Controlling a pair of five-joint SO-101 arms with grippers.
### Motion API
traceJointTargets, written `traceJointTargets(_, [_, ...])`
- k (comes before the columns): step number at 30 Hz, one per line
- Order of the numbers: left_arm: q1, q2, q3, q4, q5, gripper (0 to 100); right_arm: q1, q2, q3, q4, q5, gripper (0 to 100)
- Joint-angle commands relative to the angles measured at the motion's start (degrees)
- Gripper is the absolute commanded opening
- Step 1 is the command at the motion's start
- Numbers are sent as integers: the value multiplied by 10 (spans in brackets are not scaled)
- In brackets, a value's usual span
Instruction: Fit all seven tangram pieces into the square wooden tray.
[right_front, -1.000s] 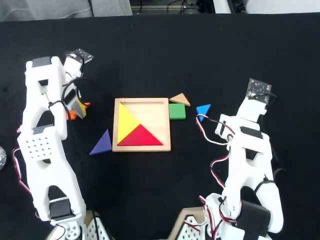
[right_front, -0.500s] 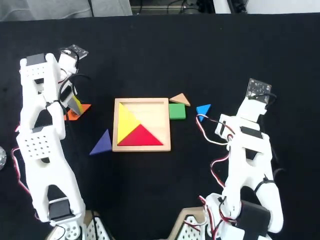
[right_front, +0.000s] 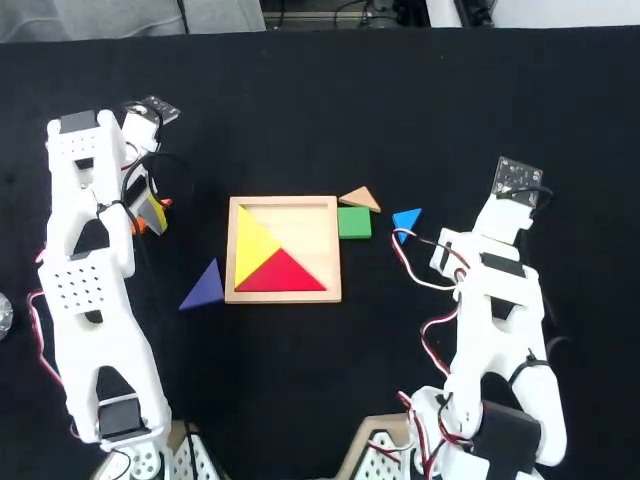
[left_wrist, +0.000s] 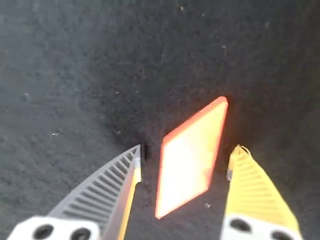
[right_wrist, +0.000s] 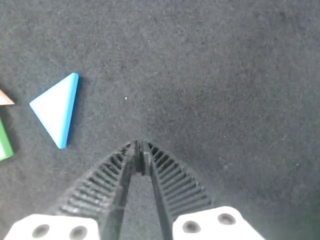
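The left arm has swung back over the orange piece (left_wrist: 192, 155). Half a second ago it had pulled away a little and more of the piece could be seen. The right arm and all the other pieces have stayed where they were. So the left arm looks like it is lining up a grab, and the orange piece has not been lifted yet.

The left hand (left_wrist: 189, 148) is open. One finger sits on each side of the orange piece, which lies flat on the surface (right_front: 400, 100), well to the side of the tray (right_front: 284, 203). The right hand (right_wrist: 137, 150) is closed with nothing in it, near the blue triangle (right_wrist: 55, 110).

The tray is a square of pale, smooth wood with a low rim. The yellow triangle (right_front: 252, 245) and the red triangle (right_front: 283, 270) are already inside it. The purple triangle (right_front: 205, 285) lies just beside the tray on the left arm's side. The green square (right_front: 354, 222) and the tan triangle (right_front: 361, 199) lie by the other side.

The orange piece is a slanted four-sided shape, thin and flat, with a shiny top. The surface is black and a bit fuzzy, like cloth. The fingers have ridges on their inner sides.
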Motion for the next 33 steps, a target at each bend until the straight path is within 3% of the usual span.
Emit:
traceJointTargets(1, [8, -69, -84, 65, 5, 274, -12, -22, -35, -11, -2, 15])
traceJointTargets(12, [-30, -1, -94, -3, 1, 274, -12, -23, -34, -11, -2, 15])
traceJointTargets(20, [-28, 16, -94, 33, -25, 274, -12, -22, -34, -11, -2, 15])
traceJointTargets(33, [-25, 84, -94, 0, -32, 272, -12, -22, -34, -11, -2, 15])
